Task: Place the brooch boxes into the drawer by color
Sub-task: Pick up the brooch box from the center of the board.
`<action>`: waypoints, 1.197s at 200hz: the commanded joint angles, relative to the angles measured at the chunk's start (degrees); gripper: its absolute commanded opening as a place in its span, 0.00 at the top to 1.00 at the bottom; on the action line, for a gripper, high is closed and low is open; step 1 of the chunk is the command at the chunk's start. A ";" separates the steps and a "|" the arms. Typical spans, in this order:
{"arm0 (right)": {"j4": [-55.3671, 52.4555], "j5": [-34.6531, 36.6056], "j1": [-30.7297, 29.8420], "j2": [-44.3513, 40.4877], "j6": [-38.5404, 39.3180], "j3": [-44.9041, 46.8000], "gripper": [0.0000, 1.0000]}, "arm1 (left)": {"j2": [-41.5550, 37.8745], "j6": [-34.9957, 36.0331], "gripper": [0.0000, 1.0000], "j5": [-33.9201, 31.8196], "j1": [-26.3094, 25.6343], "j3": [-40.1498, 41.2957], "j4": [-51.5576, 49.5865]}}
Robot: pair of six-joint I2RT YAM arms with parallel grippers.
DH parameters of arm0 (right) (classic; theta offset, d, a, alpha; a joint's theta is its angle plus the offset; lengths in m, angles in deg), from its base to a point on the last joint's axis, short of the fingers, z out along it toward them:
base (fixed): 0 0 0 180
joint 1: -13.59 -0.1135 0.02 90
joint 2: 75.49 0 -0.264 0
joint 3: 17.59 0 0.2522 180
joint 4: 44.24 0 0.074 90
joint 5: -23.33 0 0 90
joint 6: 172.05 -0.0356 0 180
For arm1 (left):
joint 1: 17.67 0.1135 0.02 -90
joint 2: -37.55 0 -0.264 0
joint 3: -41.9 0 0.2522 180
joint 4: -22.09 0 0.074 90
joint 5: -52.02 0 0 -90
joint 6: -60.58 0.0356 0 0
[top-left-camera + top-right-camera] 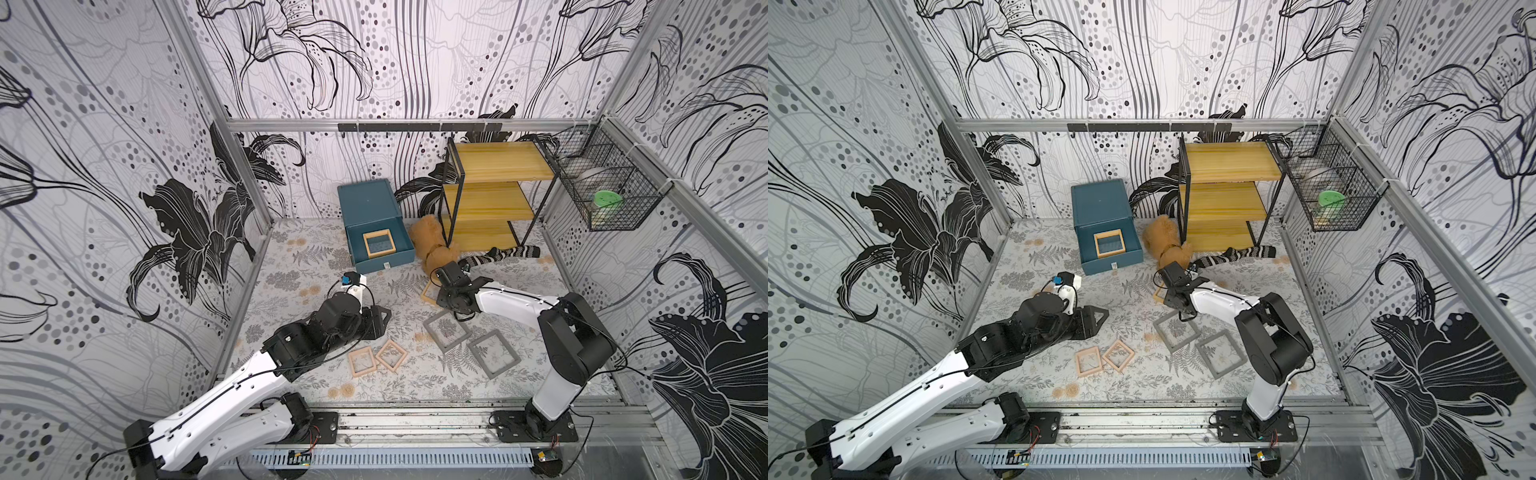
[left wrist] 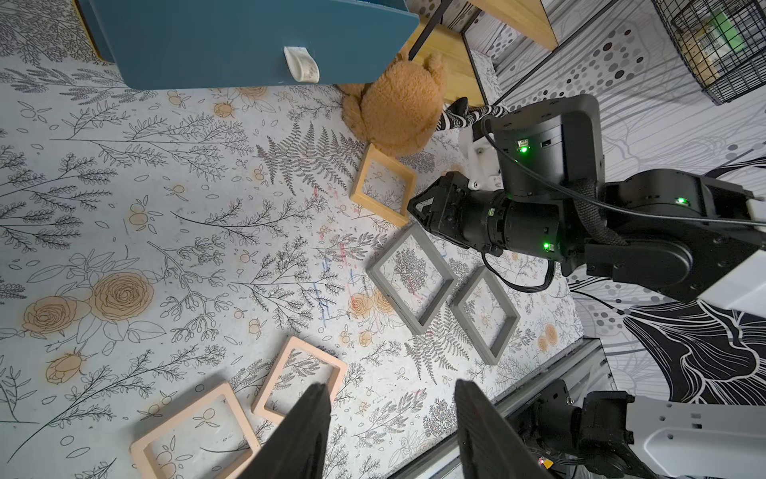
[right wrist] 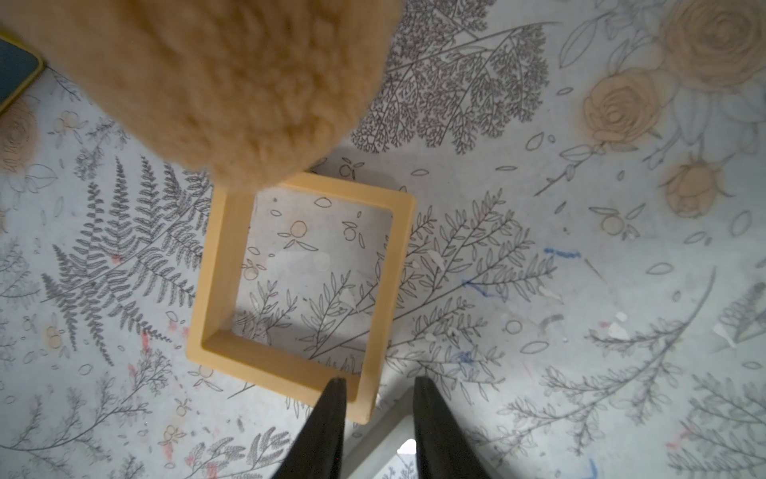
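Bright, even diffuse light from above; shadows soft, short. Top views: lines bend at frame edges. Right wrist view: plush point(image 3: 215, 83) upper left blurred, soft shadow below on mat point(image 3: 580, 290).

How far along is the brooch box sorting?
Done: one yellow-tan square frame box lies in the open dark teal drawer. In hand: the right claw straddles the second yellow-tan box at its rim, not yet lifted. Remaining: two grey frame boxes and two pale pink frame boxes on the table.

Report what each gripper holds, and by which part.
Left gripper: nothing. Right gripper: its fingers straddle one corner of the yellow brooch box lying on the table; a closed grip cannot be told.
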 commanded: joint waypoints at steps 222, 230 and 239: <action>0.74 -1.83 1.12 5.09 -2.33 -2.38 0.78 | 0.88 -0.23 0.47 -0.87 -0.22 -0.83 1.66; 0.60 -1.78 1.08 5.17 -2.35 -2.53 0.79 | 0.91 -0.13 0.47 -0.90 -0.22 -0.92 1.58; 0.18 -1.64 1.05 5.35 -2.42 -2.79 0.80 | 0.98 -0.17 0.47 -0.89 -0.22 -0.92 1.58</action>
